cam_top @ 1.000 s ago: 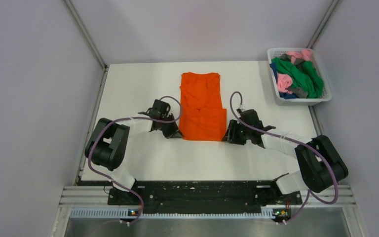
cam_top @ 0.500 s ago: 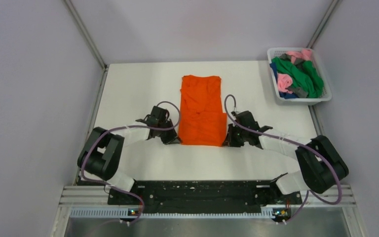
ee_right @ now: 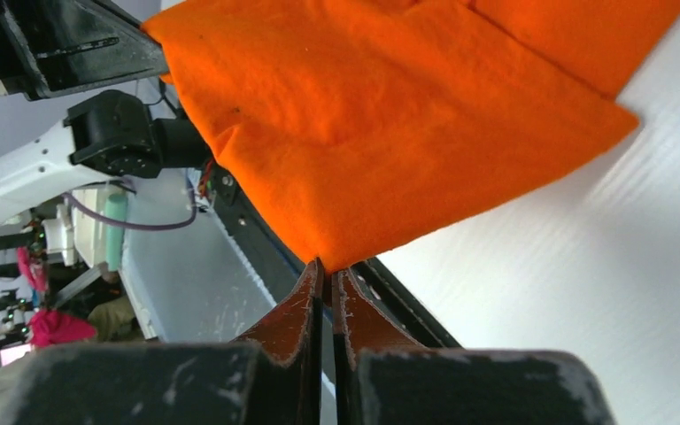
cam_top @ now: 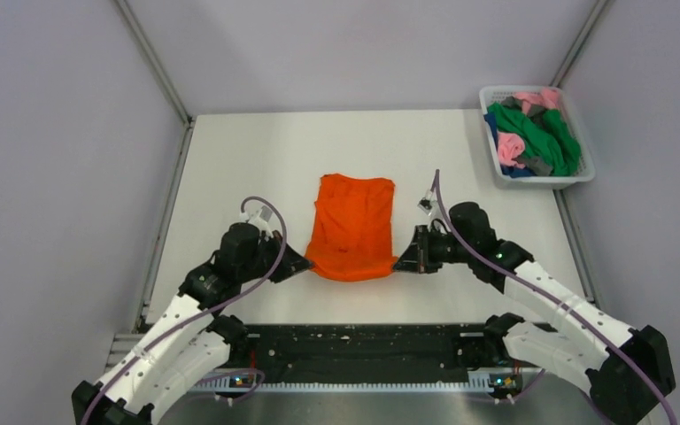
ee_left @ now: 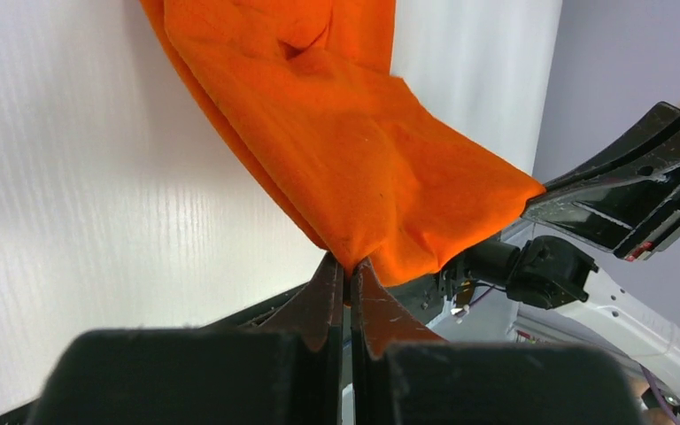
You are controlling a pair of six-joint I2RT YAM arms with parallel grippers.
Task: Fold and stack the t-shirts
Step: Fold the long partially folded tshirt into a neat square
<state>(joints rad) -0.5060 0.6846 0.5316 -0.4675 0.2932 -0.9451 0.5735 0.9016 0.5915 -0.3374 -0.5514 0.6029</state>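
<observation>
One part-folded orange t-shirt (cam_top: 352, 226) is clamped at its near corners by the left gripper (cam_top: 308, 263) and right gripper (cam_top: 397, 263); crumpled t-shirts (cam_top: 536, 133) in the basket (cam_top: 544, 183) await folding.

White table (cam_top: 230, 150), pale grey walls (cam_top: 53, 177) w/ metal corner struts (cam_top: 152, 62), even light

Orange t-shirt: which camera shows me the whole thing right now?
Top external: the whole orange t-shirt shows, folded, its near corners pinched by the left hand and right hand. Each wrist view shows only the two held corners and nearby cloth.
</observation>
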